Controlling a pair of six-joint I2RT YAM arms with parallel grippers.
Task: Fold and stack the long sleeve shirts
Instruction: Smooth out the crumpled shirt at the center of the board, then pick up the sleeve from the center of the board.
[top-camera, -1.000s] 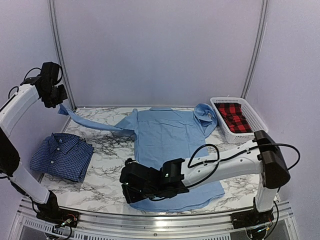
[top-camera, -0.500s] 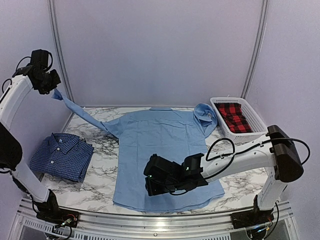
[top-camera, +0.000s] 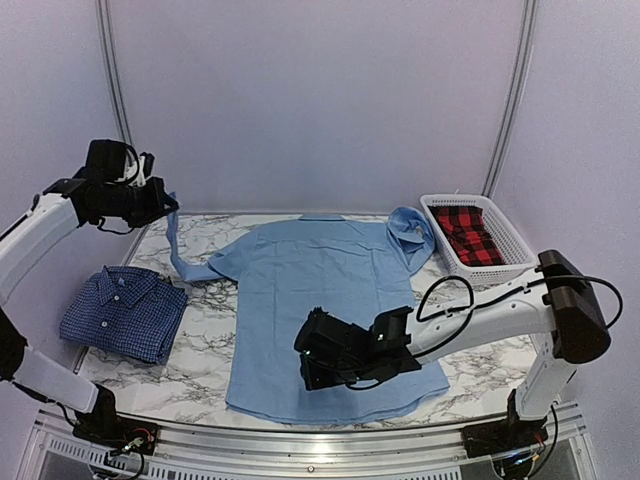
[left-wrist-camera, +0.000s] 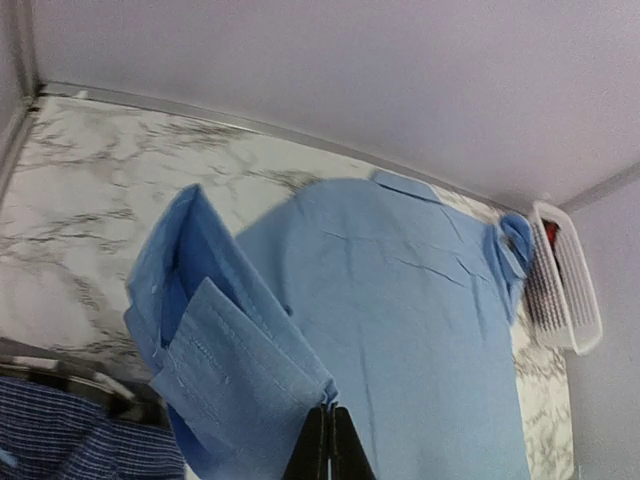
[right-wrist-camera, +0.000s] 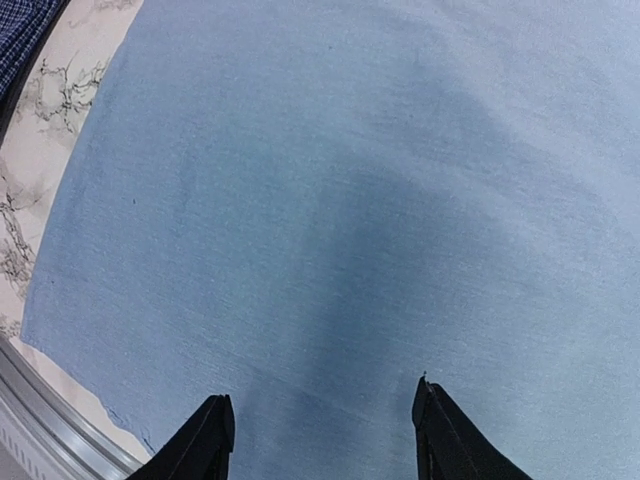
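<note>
Left tool (top-camera: 163, 206) is pinched shut on the cuff end of the blue shirt's (top-camera: 330, 285) sleeve (top-camera: 180, 245), holding it up off the worktop (top-camera: 210, 345) at the left rear. In the left wrist view the closed fingertips (left-wrist-camera: 325, 445) meet at the folded cuff, and the sleeve (left-wrist-camera: 225, 365) hangs doubled beneath them. The blue shirt lies spread flat in the middle of the worktop, collar toward the back wall and hem at the near edge. Its other sleeve is bunched by the basket (top-camera: 492, 271).

Right tool (top-camera: 312, 368) sits low over the shirt's lower part near the hem, jaws apart with nothing between them (right-wrist-camera: 320, 410). Whether its tips touch the cloth is hard to tell.

A checked shirt (top-camera: 125, 312) lies folded on the left of the worktop, apart from the blue one. The white basket at the right rear holds a red plaid cloth (top-camera: 468, 233).
</note>
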